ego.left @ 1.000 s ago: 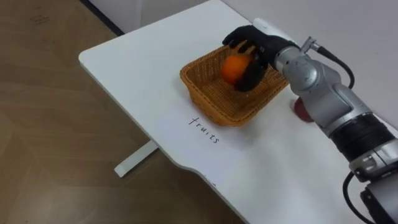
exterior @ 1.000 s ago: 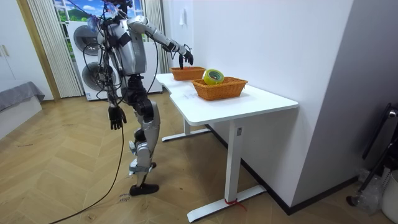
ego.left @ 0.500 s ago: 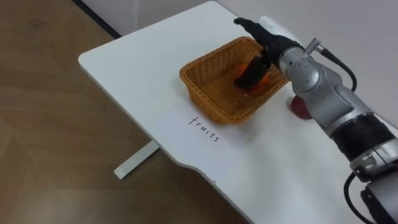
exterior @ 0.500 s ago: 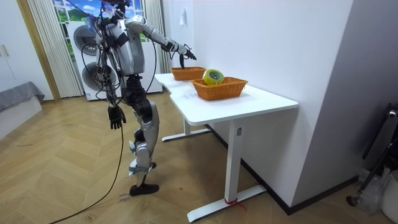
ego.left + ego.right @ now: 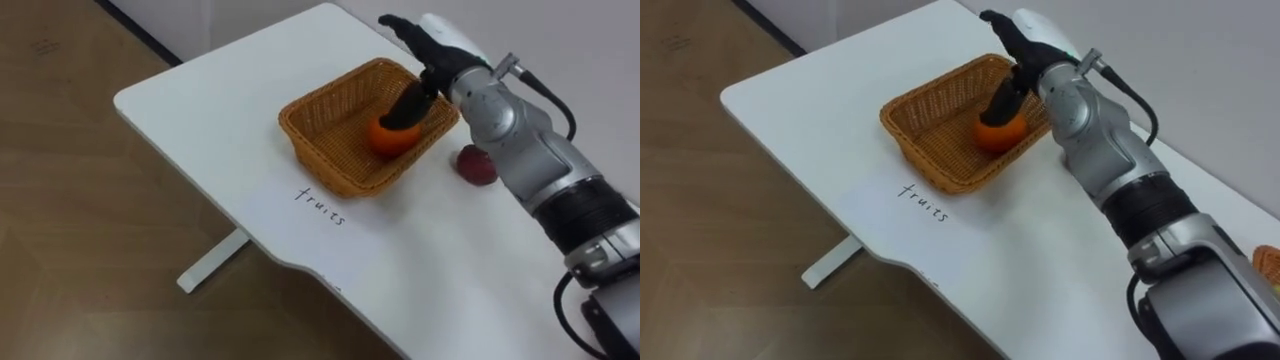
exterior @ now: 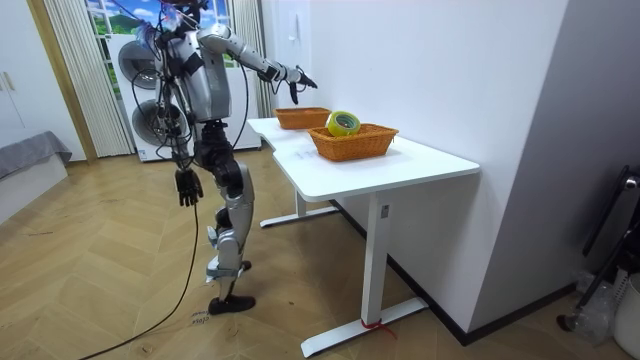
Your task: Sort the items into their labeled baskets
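— Item one, the orange?

— Orange [image 5: 392,136]: now lying in the wicker basket [image 5: 335,125] at the near end of the desk [image 5: 220,110], against the basket's right wall. A second ago it was held over that basket; it has since been let go.

— Item two, the right hand?

— Right hand [image 5: 425,45]: empty, spread wide, raised above the basket's far rim. Fingers straight, thumb pointing down toward the orange. Whether the thumb touches the fruit I cannot tell. A second ago the hand was wrapped round the orange.

— Left hand?

— Left hand [image 6: 185,187]: hanging at the robot's side, idle, well away from the desk. It is fully open.

— Anything outstanding?

— Red fruit [image 5: 476,166]: on the bare desk, just beside the basket's right wall, under the right forearm. Not yet sorted.

— The other basket?

— Second basket [image 6: 372,146]: farther along the desk, holding a roll of tape [image 6: 343,123].

— Reading of the change?

— One fruit entered as placed. I would judge the red fruit the likely next piece, close enough to need only a short reach back.
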